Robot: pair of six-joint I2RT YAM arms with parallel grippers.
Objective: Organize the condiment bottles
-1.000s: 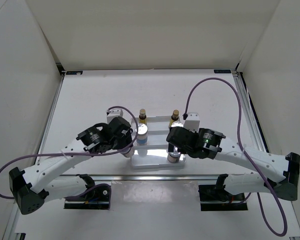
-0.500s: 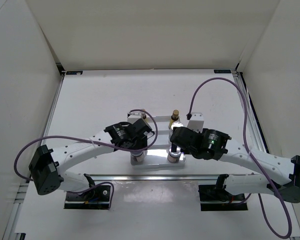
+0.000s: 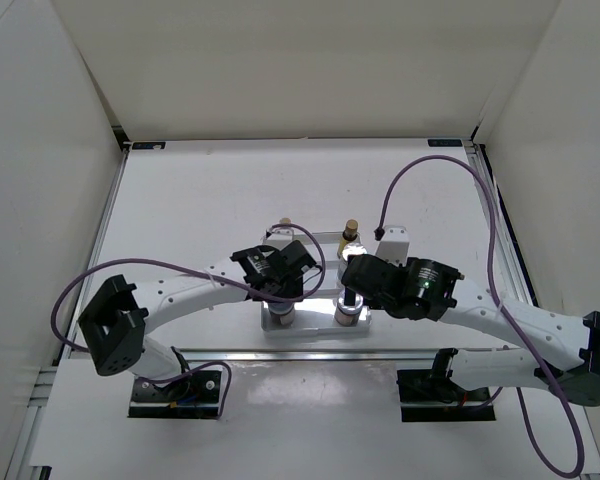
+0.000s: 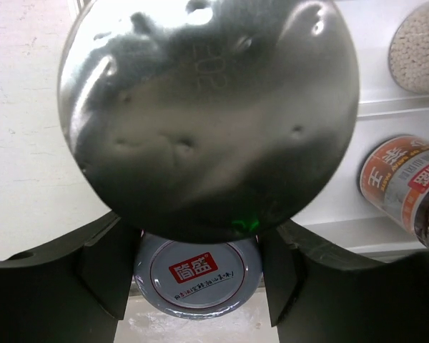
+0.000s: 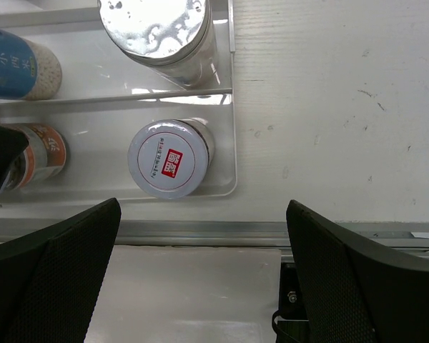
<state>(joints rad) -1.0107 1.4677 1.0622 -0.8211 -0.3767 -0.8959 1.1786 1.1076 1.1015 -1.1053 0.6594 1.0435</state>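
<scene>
Gripping a grey-lidded jar (image 4: pixel 207 107) half-closed, the left gripper (image 4: pixel 199 268) hovered over the clear tray (image 5: pixel 100 136) — the other bottles (image 5: pixel 170 158) already stood there — so only this placing seemed left; the right gripper (image 5: pixel 204 268) hung wide open, empty.

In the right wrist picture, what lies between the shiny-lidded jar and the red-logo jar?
A divider ridge of the clear tray separates them, shown in the right wrist view.

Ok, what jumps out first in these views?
A silver-lidded jar fills the left wrist view, standing in the clear tray, while the left gripper clamps a grey-lidded jar. The right gripper hangs wide open over a red-logo jar in the tray's near right corner.
</scene>
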